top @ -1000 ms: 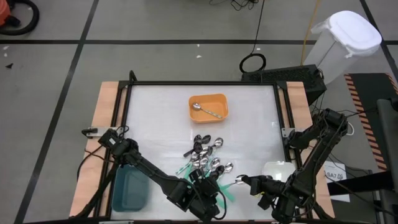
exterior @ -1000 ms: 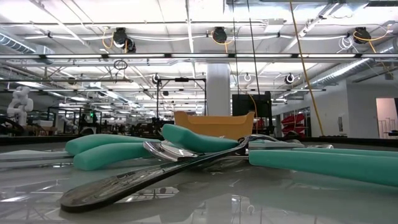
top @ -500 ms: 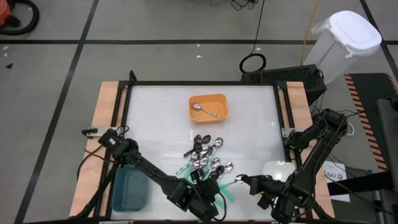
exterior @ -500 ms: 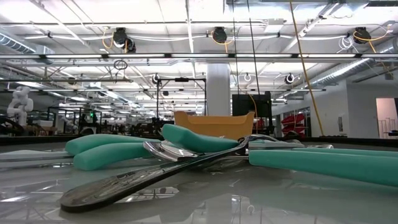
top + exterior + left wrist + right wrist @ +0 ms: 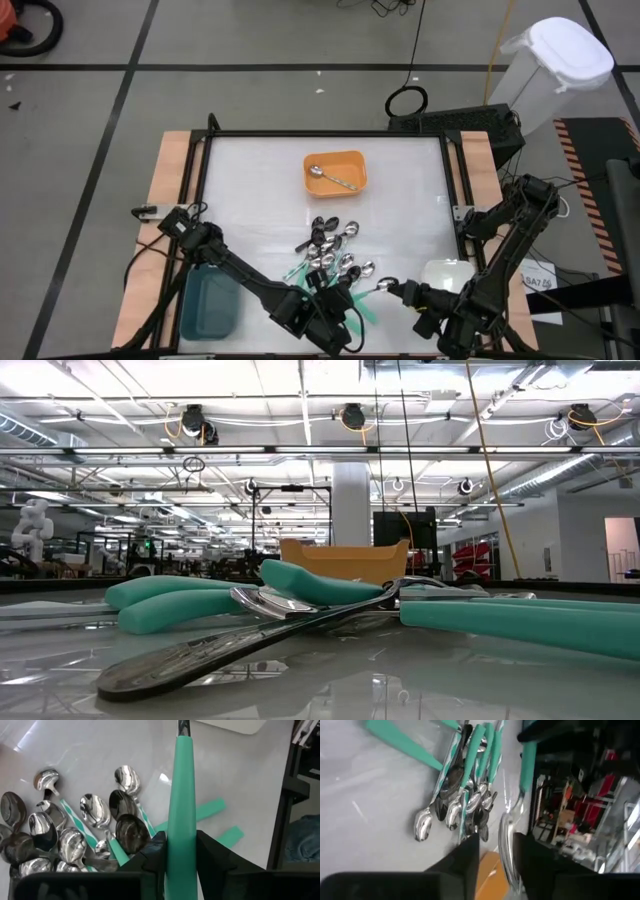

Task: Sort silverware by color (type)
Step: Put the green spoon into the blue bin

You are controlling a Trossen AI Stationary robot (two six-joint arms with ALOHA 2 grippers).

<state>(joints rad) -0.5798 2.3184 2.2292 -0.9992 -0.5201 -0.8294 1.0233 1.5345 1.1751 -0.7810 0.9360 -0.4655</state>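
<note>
Seen from above, a pile of small spoons [image 5: 330,258], some all silver metal, some with teal-green handles, lies near the front of the white surface [image 5: 250,190]. The left gripper [image 5: 181,851] is at the pile's front edge, its fingers [image 5: 152,854] clamped on the handle of one teal-handled spoon [image 5: 181,795]. The right gripper [image 5: 496,851] is just beside it; its fingers [image 5: 467,852] stand apart on either side of that spoon's silver bowl. One silver spoon [image 5: 331,177] lies in the orange rectangular tray [image 5: 335,160] farther back. A teal rectangular tray [image 5: 208,305] sits at front left.
</note>
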